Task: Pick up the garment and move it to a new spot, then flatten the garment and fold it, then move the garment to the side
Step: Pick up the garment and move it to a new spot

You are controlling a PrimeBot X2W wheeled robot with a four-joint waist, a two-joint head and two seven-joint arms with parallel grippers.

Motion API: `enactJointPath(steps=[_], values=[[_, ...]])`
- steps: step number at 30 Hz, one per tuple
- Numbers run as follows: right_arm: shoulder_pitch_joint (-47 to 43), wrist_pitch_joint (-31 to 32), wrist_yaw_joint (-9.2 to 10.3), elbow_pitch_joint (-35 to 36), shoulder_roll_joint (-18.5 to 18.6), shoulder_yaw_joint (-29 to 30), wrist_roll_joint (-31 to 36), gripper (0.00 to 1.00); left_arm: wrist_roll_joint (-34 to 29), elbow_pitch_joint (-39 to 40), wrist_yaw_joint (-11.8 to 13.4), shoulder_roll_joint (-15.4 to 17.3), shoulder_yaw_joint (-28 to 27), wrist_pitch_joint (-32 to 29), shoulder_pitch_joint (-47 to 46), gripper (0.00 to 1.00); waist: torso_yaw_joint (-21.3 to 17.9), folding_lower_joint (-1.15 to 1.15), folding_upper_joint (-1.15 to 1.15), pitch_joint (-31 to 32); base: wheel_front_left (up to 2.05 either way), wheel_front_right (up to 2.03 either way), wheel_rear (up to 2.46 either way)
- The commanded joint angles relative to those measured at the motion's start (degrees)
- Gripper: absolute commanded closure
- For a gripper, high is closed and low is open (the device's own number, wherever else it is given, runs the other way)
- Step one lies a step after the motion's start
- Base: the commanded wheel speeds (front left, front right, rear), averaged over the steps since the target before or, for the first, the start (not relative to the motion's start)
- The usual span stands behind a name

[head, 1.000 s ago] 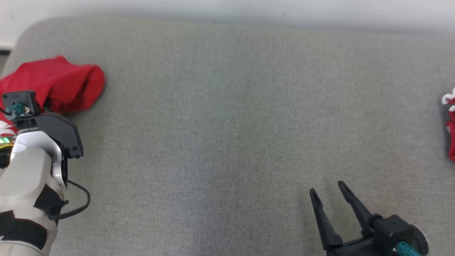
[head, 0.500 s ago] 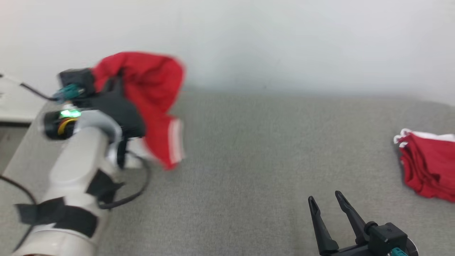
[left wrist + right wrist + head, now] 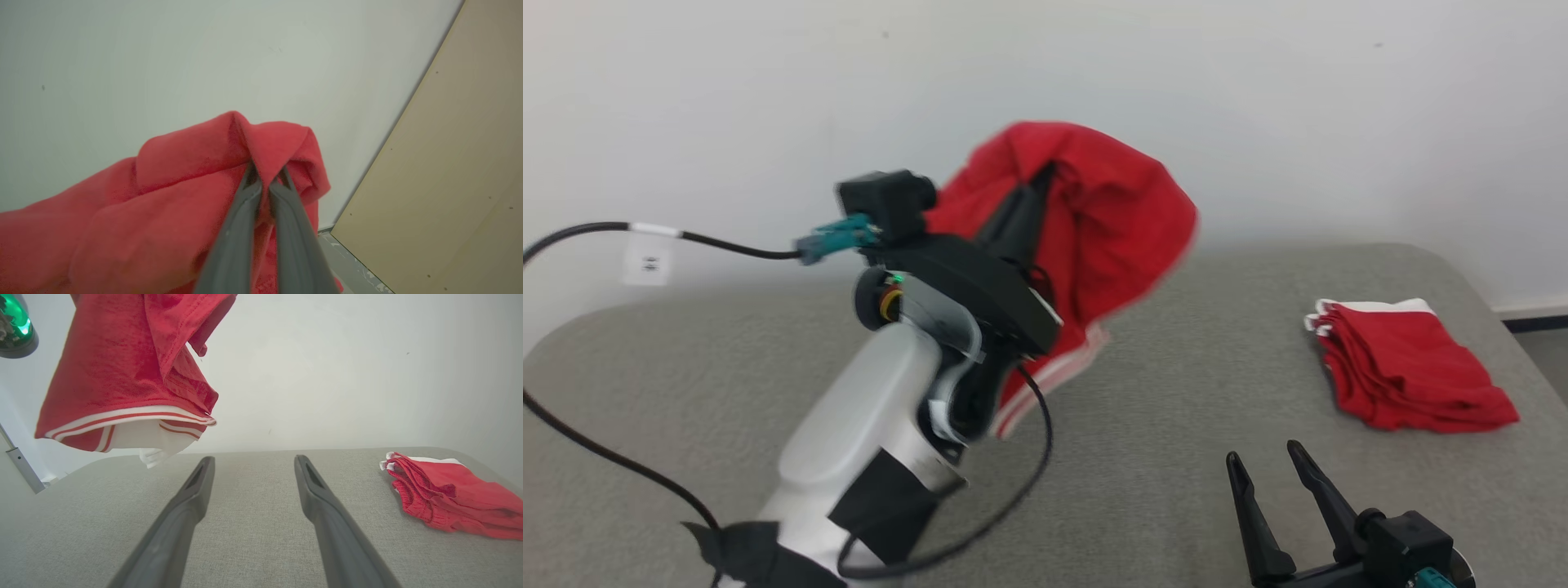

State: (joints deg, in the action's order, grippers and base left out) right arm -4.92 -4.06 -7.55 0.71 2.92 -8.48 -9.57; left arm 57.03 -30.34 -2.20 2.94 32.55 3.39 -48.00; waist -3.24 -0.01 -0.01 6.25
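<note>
The garment is red with white stripes along its hem and hangs in the air above the grey table. My left gripper is shut on a fold near its top; the left wrist view shows both fingers pinching the red cloth at the left gripper. From the right wrist view the garment dangles at the upper left, clear of the table. My right gripper stands open and empty low over the table's near right, also seen as the right gripper.
A folded pile of red garments with white trim lies at the table's right side, also seen as the pile. A black cable trails from the left wrist. A pale wall stands behind the table.
The left arm has lifted the garment off the table's left end and carried it up and to the right. The camera has tilted and turned, bringing the folded pile into view. The right gripper has moved a little up and sideways.
</note>
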Motion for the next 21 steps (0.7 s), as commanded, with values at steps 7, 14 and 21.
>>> enactJointPath(steps=[7,14,21], values=[[1.40,0.05,0.14,0.15,-0.03,-0.41,-0.13,0.00,0.41,6.19,7.63,0.33,5.43,0.38,3.90,1.00,-8.38,0.01,0.01,-1.32,0.00,0.00,0.00],[2.09,-0.30,0.14,-0.39,-0.03,-1.14,-0.47,0.00,-3.33,-0.80,11.20,4.47,6.88,2.41,7.38,1.00,-10.97,0.01,0.01,-2.58,0.00,0.00,0.00],[2.78,-0.59,0.14,-1.32,-0.04,-1.97,-0.81,0.00,-3.08,-12.92,12.95,6.64,6.39,5.31,13.23,0.67,-12.90,0.01,0.01,-3.29,0.00,0.00,0.00]])
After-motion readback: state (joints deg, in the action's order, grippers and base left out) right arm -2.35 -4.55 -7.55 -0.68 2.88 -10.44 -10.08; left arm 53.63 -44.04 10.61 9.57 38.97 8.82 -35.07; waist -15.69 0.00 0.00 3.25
